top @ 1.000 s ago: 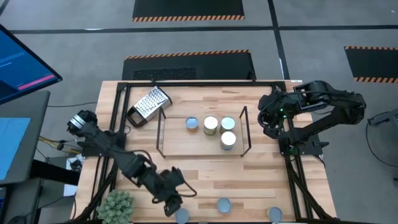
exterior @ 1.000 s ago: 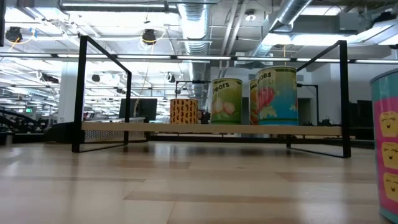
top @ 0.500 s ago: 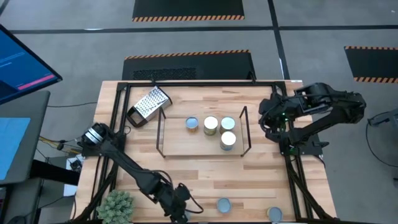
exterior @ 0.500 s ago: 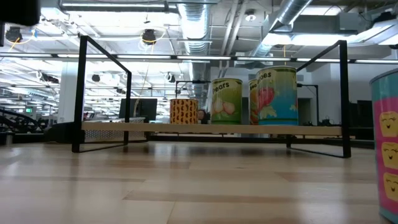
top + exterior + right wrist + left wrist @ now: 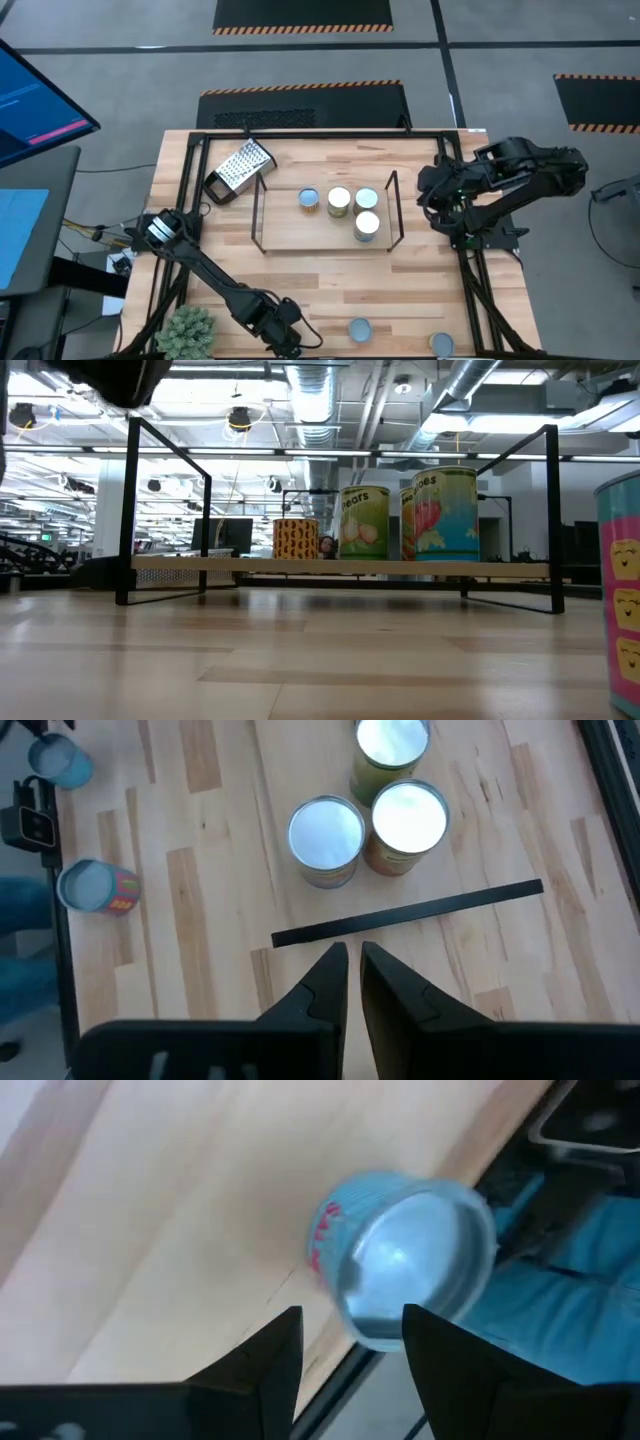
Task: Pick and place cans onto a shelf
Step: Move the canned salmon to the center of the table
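Shelf (image 5: 262, 215) left third bare; four cans (image 5: 340, 202) crowd centre-right. Grater (image 5: 238, 167) blocks far-left corner. Open table (image 5: 300, 280) between shelf and near-edge cans (image 5: 359, 328).

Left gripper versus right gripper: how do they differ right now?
The left gripper has its fingers partly open, while the right gripper has its fingers nearly together. The left gripper hangs over a blue can at the table's edge, and the right gripper hovers by the shelf, near its end rod. Both hold nothing.
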